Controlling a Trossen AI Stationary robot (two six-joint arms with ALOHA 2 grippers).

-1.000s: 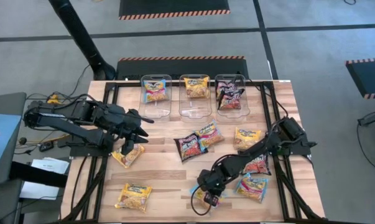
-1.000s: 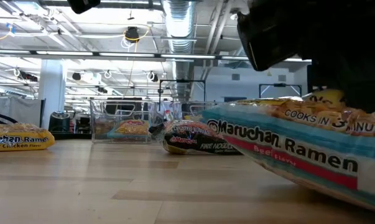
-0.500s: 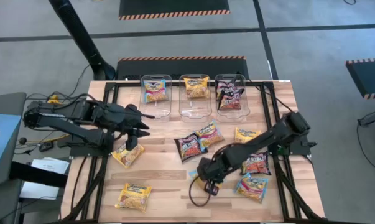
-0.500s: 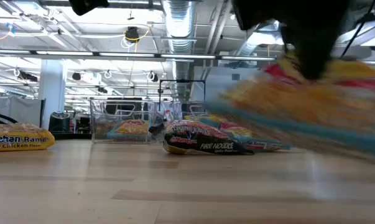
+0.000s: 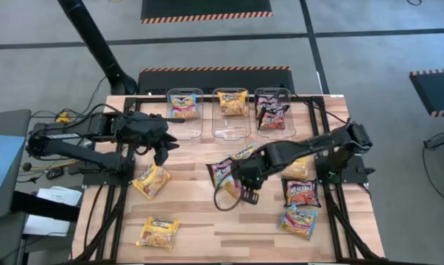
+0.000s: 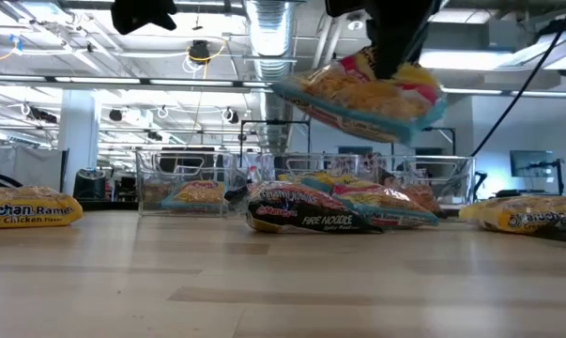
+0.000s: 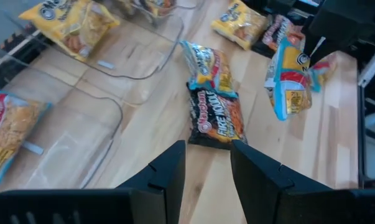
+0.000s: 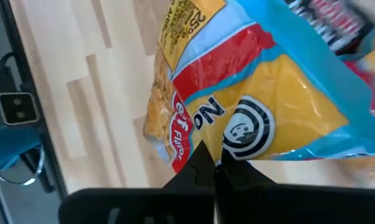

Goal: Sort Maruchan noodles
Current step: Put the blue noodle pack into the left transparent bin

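My right gripper (image 5: 245, 182) hangs over the table's middle, shut on a light-blue Maruchan packet (image 6: 362, 94), which also shows in the left wrist view (image 7: 290, 78). My left gripper (image 5: 163, 152) stands open in the air near the left bin (image 5: 185, 110), with nothing between its fingers (image 7: 168, 171). Other packets lie flat on the table: a maroon one (image 5: 223, 174) with a light-blue one (image 5: 245, 154) against it, two yellow ones (image 5: 152, 180) (image 5: 158, 232) at the left, and a maroon one (image 5: 302, 193) and a blue one (image 5: 299, 221) at the right. My right gripper pinches the blue packet by an edge beside the round Maruchan logo (image 8: 237, 134), between its two shut fingers (image 8: 199, 165). The fingers come from above, slanting down. The packet hangs below them, tilted and lifted clear of the table (image 6: 358, 103).
Three clear bins stand in a row at the far edge, holding a blue-pink packet (image 5: 183, 107), a yellow one (image 5: 233, 103) and maroon ones (image 5: 272, 114). A yellow packet (image 5: 295, 168) lies partly under my right arm. Bare wood shows at the near middle (image 5: 214, 235).
My right gripper has risen from the near edge and gone toward the table's middle, turning as it went, with the blue packet lifted clear of the wood. My left gripper has swung a little toward the far edge, staying open.
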